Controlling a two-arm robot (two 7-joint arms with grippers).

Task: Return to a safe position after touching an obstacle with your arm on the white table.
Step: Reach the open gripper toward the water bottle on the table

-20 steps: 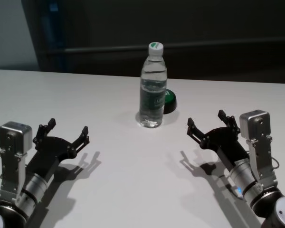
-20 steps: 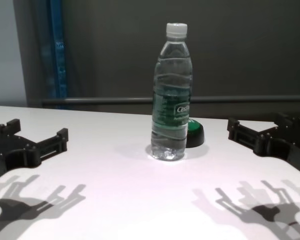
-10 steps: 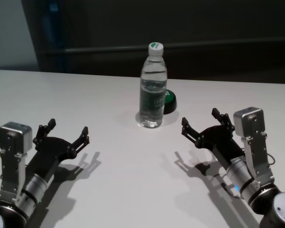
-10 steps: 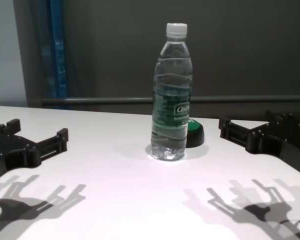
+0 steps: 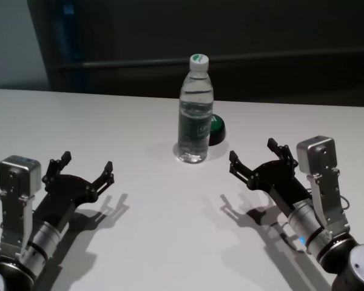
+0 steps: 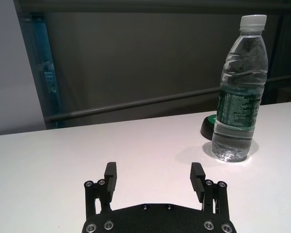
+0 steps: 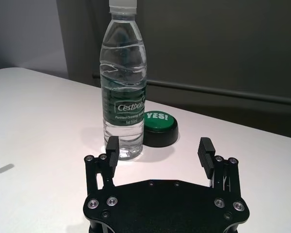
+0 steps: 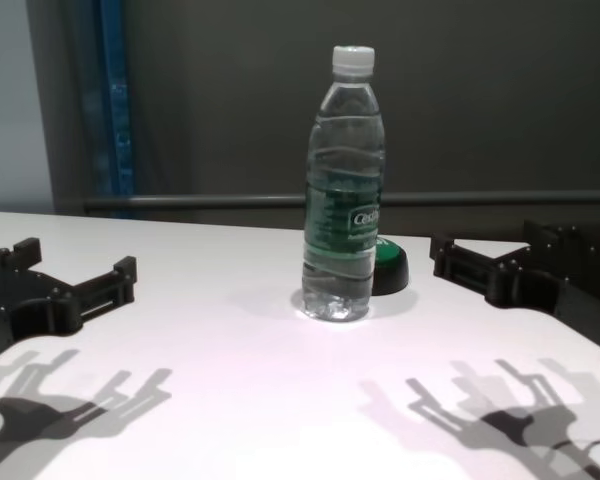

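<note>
The white table [image 5: 139,242] runs wide and bare from its far edge, where a dark wall and a horizontal rail stand behind it, down toward the near edge, with open matte surface between the two arms and on either side of the things at the middle. The water bottle [image 5: 195,112] stands upright near the far edge, roughly midway across: tall, clear ribbed plastic with water inside, a white screw cap and a dark green label with white lettering. Just behind it and to its right, touching or nearly so, sits a low round green button [image 5: 216,126] on a black base, its top printed "YES!". The right gripper [image 5: 256,160] hovers above the table on the right side, nearer the near edge than the bottle, its black fingers spread wide and holding nothing; it points toward the bottle and button but stays apart from both, with bare table between. The left gripper [image 5: 85,167] hovers over the left side of the table, well apart from the bottle, fingers likewise spread wide and empty. Both grippers are flat black metal plates with bolted joints and ridged pads, casting soft shadows on the tabletop
</note>
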